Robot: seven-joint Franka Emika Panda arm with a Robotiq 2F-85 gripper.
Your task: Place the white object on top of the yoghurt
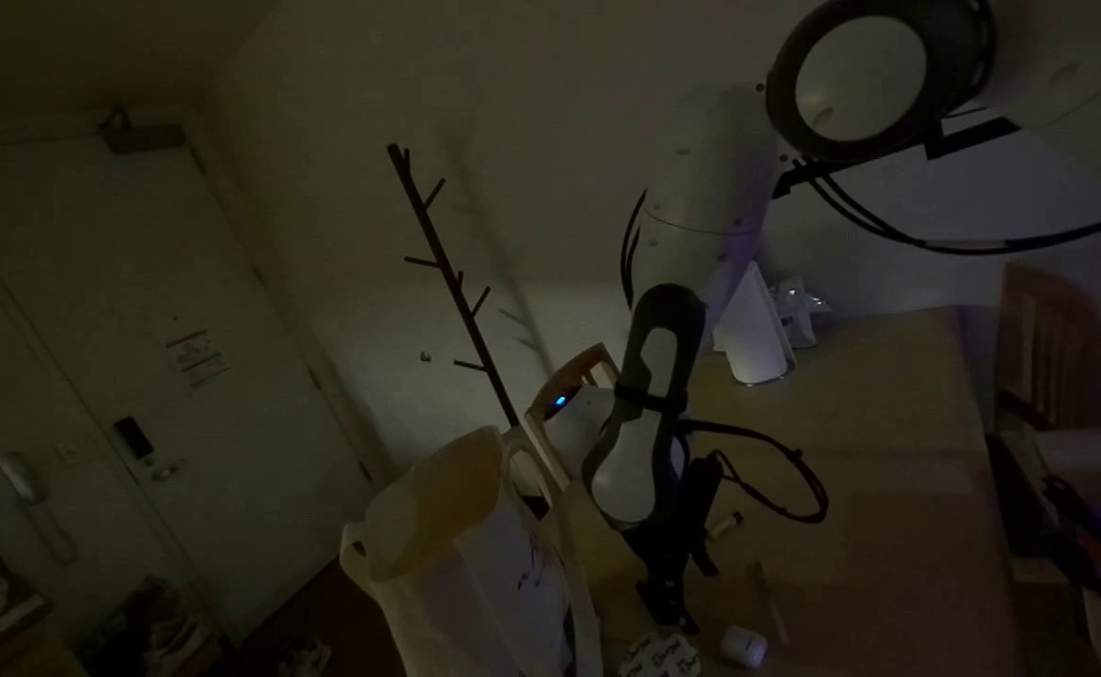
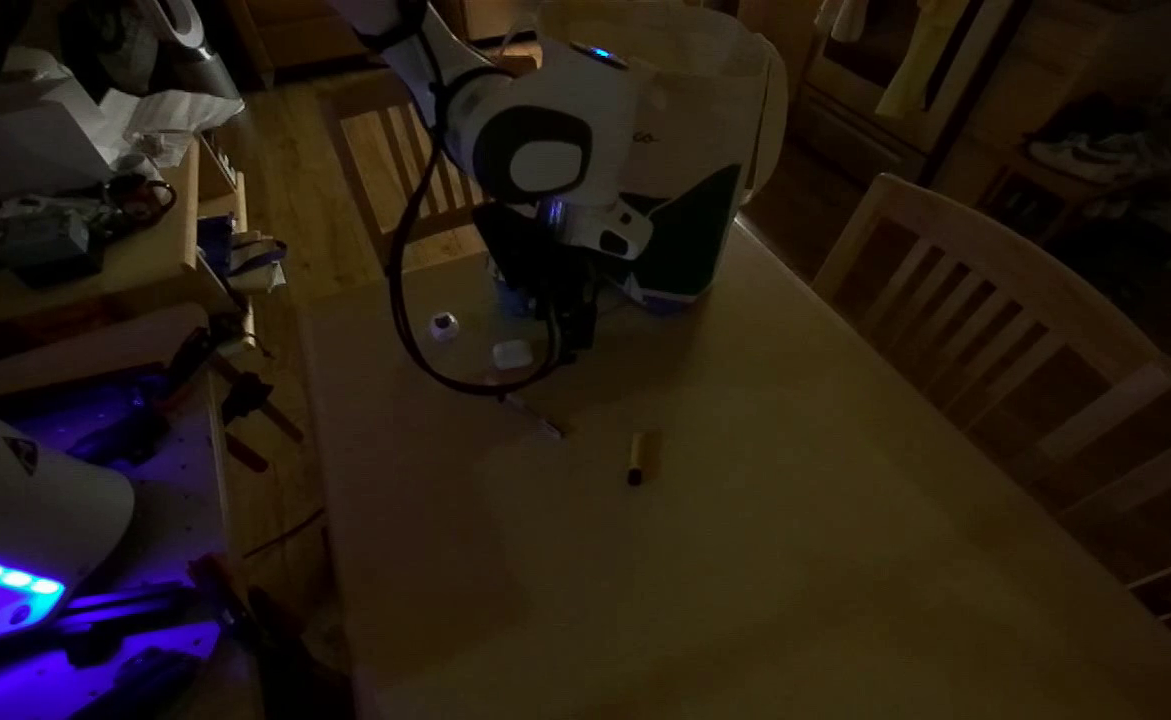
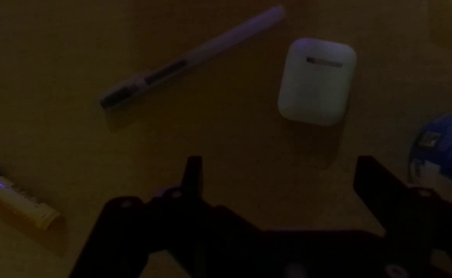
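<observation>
Cannot see the yoghurt (image 3: pixel 447 152) whole in the wrist view: cut off at right, partly behind the fingers (image 3: pixel 374 183). Nor the tube (image 3: pixel 21 202), clipped at left.

In an exterior view, the brown wooden table (image 2: pixel 745 590) has the yellow cylindrical tube (image 2: pixel 637 455) nearest, the slim translucent plastic pen (image 2: pixel 544 422) left and a bit farther, then the white rounded plastic case (image 2: pixel 512 353) past that. Blue round tub (image 2: pixel 513 299) is behind the case, tall white-and-green bag (image 2: pixel 695 130) off to its right.
</observation>
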